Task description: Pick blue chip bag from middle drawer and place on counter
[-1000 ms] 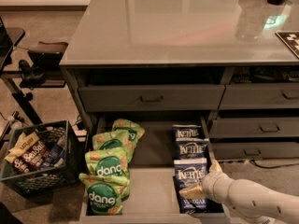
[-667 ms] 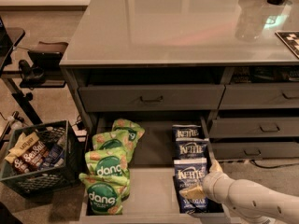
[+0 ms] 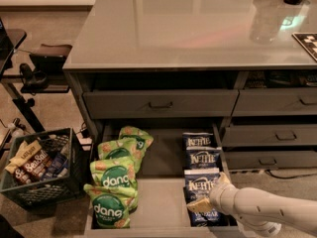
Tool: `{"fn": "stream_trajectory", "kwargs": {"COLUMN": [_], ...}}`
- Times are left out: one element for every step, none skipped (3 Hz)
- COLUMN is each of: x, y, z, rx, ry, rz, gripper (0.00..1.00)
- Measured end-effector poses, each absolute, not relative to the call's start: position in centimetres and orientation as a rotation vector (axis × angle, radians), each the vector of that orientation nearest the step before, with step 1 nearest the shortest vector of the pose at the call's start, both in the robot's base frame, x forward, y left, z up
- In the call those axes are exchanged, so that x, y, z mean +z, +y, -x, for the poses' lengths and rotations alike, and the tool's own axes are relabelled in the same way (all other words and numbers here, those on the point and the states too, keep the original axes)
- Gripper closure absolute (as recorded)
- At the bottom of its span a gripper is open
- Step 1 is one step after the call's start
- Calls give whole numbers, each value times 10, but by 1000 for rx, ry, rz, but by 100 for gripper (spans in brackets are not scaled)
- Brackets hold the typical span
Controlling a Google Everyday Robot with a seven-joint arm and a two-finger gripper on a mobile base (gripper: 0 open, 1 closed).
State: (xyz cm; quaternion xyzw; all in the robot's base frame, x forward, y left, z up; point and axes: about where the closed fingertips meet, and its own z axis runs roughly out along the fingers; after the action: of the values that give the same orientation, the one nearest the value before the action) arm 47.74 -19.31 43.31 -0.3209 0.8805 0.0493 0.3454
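three dark blue glossy crisp bags with white kettle logos lie in a column along the three o'clock side of the wide, shallow dark grey metal middle drawer (image 3: 163,205), which stands pulled out. the nearest blue chip bag (image 3: 199,185) sits at the six o'clock end of that column, flat on the pale drawer floor. the other two blue bags (image 3: 203,158) lie just beyond it toward twelve o'clock, each overlapping the next.

the pale gripper (image 3: 200,205) comes in from about four o'clock on a white rounded arm (image 3: 262,209) and lies over the lower part of the nearest bag, touching it. the gripper is open, not holding the bag.

on the nine o'clock side of the same drawer we see several green dang snack bags (image 3: 113,175) piled in a loose column, with a strip of bare floor between them and the blue ones.

the large glossy grey counter (image 3: 188,29) fills the twelve o'clock part of the view, with soft reflections on its top. just under its slab edge sits a closed grey upper drawer with a bar handle (image 3: 161,104). narrower grey drawers (image 3: 277,135) stack at three o'clock.

at eight o'clock, on the ground beside the cabinet, a black plastic crate (image 3: 44,190) holds assorted snack packets.
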Motion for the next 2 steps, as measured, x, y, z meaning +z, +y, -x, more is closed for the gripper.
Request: {"fn": "stream_trajectory", "kwargs": {"x": [415, 404], "y": [-191, -188], "z": [-482, -485], "rx": [132, 135], "ry": [2320, 2338], "rz": [841, 854], "gripper": [0, 0]}}
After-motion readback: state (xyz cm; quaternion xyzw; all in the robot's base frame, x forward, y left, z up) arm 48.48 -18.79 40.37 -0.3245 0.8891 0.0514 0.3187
